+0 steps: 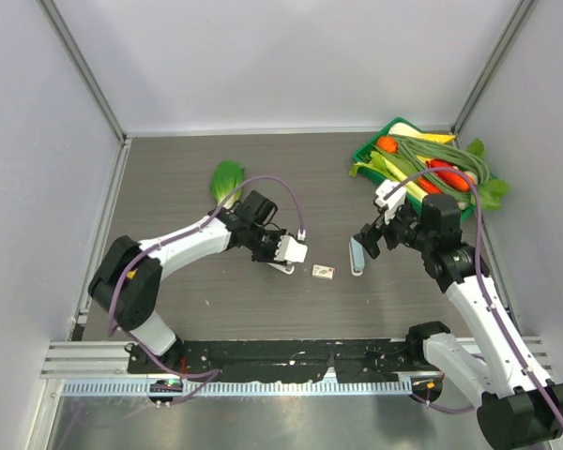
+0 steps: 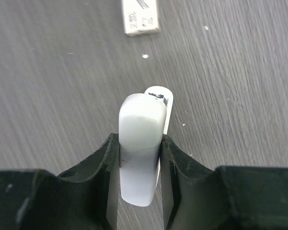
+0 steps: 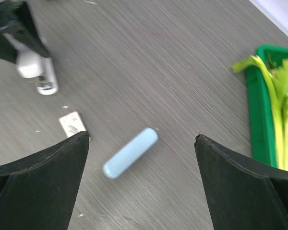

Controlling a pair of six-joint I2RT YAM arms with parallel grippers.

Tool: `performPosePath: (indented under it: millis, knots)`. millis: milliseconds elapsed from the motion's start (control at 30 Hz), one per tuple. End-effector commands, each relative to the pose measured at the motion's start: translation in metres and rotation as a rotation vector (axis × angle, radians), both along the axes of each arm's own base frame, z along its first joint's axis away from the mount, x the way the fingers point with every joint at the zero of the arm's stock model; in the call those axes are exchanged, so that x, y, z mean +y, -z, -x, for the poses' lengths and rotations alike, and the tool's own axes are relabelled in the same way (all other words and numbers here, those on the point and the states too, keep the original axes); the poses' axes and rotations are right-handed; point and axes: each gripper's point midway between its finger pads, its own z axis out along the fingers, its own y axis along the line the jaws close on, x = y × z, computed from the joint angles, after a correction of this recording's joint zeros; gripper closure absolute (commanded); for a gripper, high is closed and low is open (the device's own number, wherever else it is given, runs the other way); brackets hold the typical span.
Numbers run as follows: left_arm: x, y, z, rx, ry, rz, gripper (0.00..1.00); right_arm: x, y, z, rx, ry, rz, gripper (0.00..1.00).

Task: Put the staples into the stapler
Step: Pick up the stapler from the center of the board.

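The stapler [image 1: 289,251], white with a silvery part showing beside its rounded end, lies low over the grey bench [image 1: 169,187], clamped between the two black fingers [image 2: 103,163] of the left end effector [image 1: 280,251], which press against its long sides. The staples [image 1: 323,272], a small flat box with a printed face, lie flat on the bench just beyond the stapler's free end, apart from it. A pale blue bar [image 1: 357,255] rests on the bench farther from the stapler on that same side, past the box. Above that bar, well apart from the stapler, hangs the right end effector [image 1: 368,242], its jaws spread wide and grasping nothing. Farther from the stapler again, behind the right arm, a green tray [image 1: 366,150] holds leafy, orange and red vegetables [image 1: 432,169]. On the stapler's other side, toward the back wall, a whole bok choy [image 1: 227,178] lies on the bench.
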Motion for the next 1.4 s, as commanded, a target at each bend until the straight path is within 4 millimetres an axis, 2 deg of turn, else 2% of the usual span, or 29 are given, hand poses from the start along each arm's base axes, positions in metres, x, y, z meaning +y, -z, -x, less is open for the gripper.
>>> performPosePath:
  millis: [0,100,200,233,267,333,367,433,467,500,667,900,1167,1367]
  knots:
    - [-0.022,-0.062,-0.008,-0.011,-0.152,0.234,1.0,0.04,-0.039,0.024,-0.071,-0.243,-0.104,0.04]
    - [-0.026,-0.085,-0.01,0.002,-0.217,0.313,1.0,0.061,-0.054,0.027,-0.075,-0.334,-0.145,0.09]
    - [-0.025,-0.102,-0.015,0.033,-0.294,0.354,1.0,0.087,-0.054,0.023,-0.064,-0.393,-0.16,0.11]
    - [-0.025,-0.108,-0.015,0.041,-0.31,0.368,1.0,0.094,-0.045,0.019,-0.051,-0.398,-0.144,0.11]
    - [-0.024,-0.113,-0.017,0.045,-0.321,0.383,1.0,0.11,-0.042,0.027,-0.051,-0.443,-0.13,0.12]
    - [-0.021,-0.125,-0.017,0.071,-0.35,0.414,1.0,0.12,-0.036,0.021,-0.068,-0.447,-0.094,0.15]
    - [-0.02,-0.128,-0.015,0.087,-0.354,0.423,1.0,0.128,-0.026,0.021,-0.042,-0.466,-0.084,0.19]
    - [-0.016,-0.135,-0.009,0.127,-0.359,0.442,1.0,0.141,-0.027,0.025,-0.035,-0.53,-0.099,0.29]
    - [-0.015,-0.138,-0.007,0.142,-0.357,0.454,1.0,0.145,-0.019,0.023,-0.006,-0.54,-0.099,0.3]
    - [-0.013,-0.14,-0.005,0.167,-0.369,0.46,1.0,0.149,-0.022,0.023,-0.009,-0.558,-0.113,0.3]
    - [-0.008,-0.152,0.014,0.235,-0.318,0.489,1.0,0.158,-0.02,0.018,-0.053,-0.592,-0.134,0.29]
    - [-0.005,-0.159,0.03,0.276,-0.265,0.495,1.0,0.17,-0.013,0.034,-0.023,-0.717,-0.18,0.29]
    - [-0.005,-0.161,0.025,0.262,-0.291,0.504,1.0,0.182,-0.005,0.05,0.024,-0.785,-0.193,0.3]
    - [-0.006,-0.164,0.027,0.262,-0.282,0.51,1.0,0.186,0.019,0.041,0.067,-0.743,-0.158,0.35]
